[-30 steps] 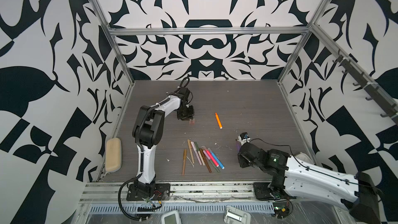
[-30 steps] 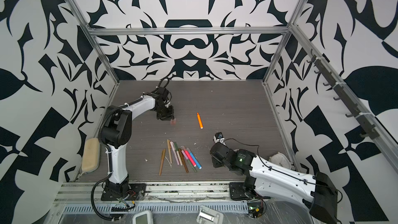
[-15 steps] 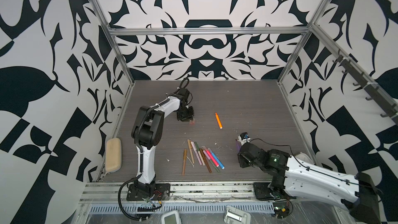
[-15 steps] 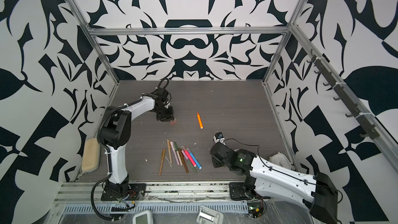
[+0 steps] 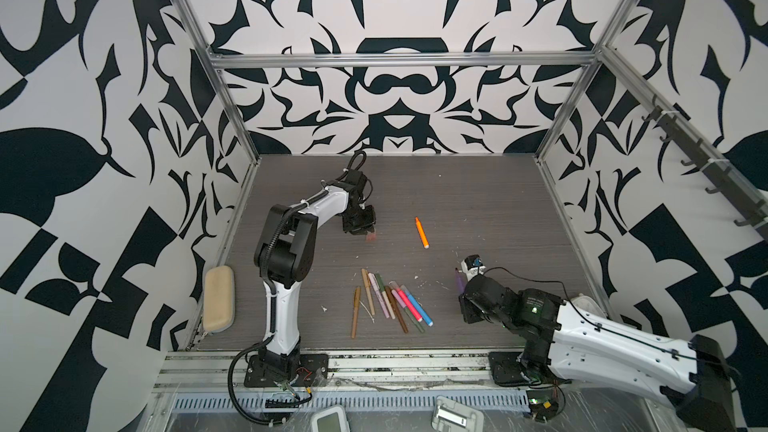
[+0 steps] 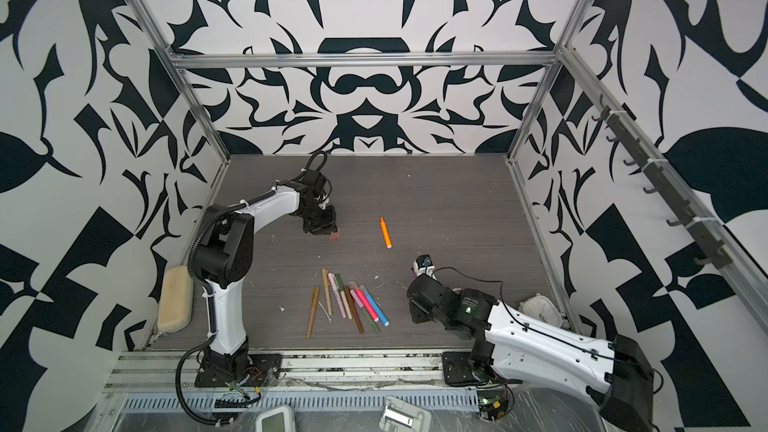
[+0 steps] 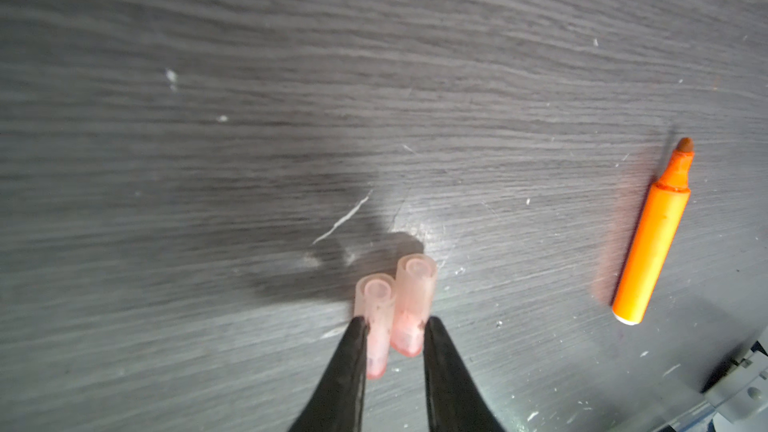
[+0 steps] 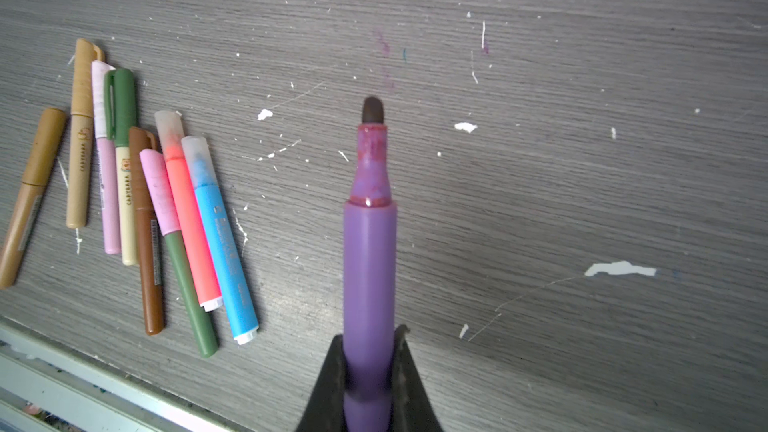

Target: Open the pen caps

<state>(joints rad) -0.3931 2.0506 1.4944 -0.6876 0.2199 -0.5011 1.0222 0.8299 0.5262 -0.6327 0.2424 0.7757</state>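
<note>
Two translucent pinkish pen caps (image 7: 392, 309) lie side by side between the black fingers of my left gripper (image 7: 395, 328). The fingers touch the outer sides of the pair, just above the table. In both top views this gripper (image 5: 365, 231) (image 6: 329, 229) is at the back left, with a pink cap (image 5: 371, 237) at its tip. An uncapped orange pen (image 5: 422, 233) (image 7: 652, 238) lies to its right. My right gripper (image 8: 369, 351) is shut on an uncapped purple pen (image 8: 369, 243) (image 5: 460, 284) with a dark tip. Several capped pens (image 5: 390, 303) (image 8: 166, 201) lie in a fan at the front centre.
A tan pencil case (image 5: 218, 303) lies along the left wall. A white object (image 6: 540, 309) sits by the right wall behind the right arm. Patterned walls enclose the grey table (image 5: 478, 201) on three sides. Small devices (image 5: 455, 411) lie in front of the rail.
</note>
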